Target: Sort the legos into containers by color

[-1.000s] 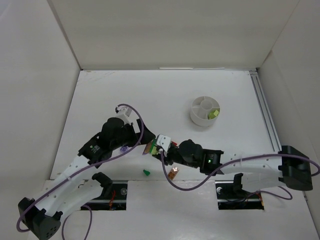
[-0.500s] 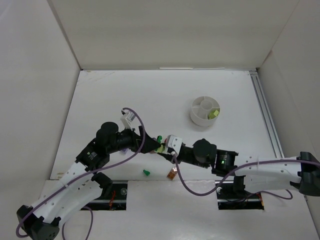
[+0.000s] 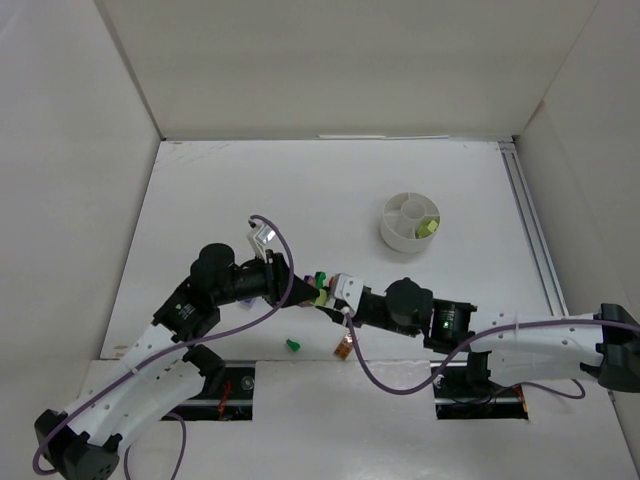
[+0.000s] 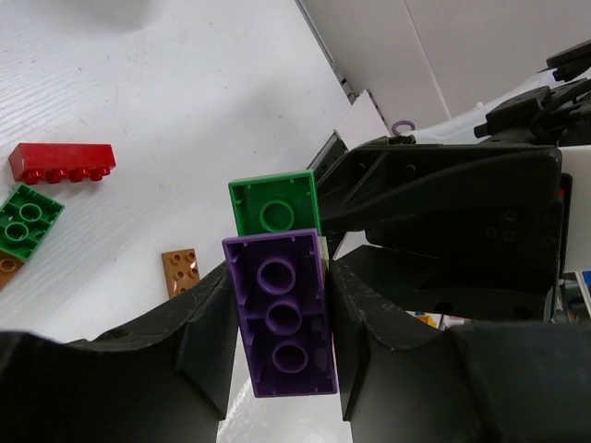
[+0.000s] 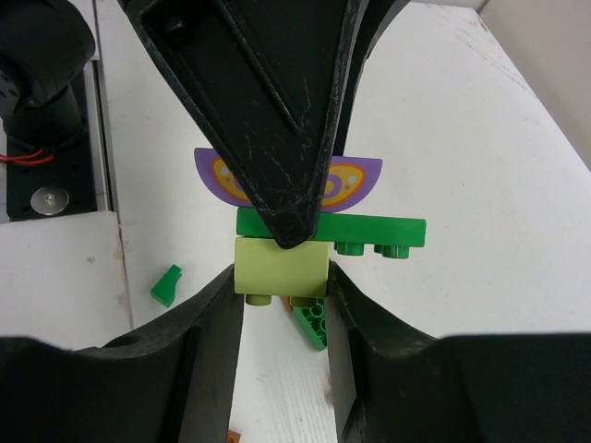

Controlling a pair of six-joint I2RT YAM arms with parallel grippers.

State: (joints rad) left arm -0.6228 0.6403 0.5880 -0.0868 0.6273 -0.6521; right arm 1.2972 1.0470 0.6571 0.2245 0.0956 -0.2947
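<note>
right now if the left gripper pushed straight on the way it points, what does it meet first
Probably the right gripper, just past the green brick stuck to its purple brick.

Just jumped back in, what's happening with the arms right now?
Both arms meet mid-table on one stack of joined bricks. The left fingers grip the purple brick, the right fingers the yellow brick, with a green brick between. The dish holds one yellowish brick; other bricks lie loose on the table.
</note>
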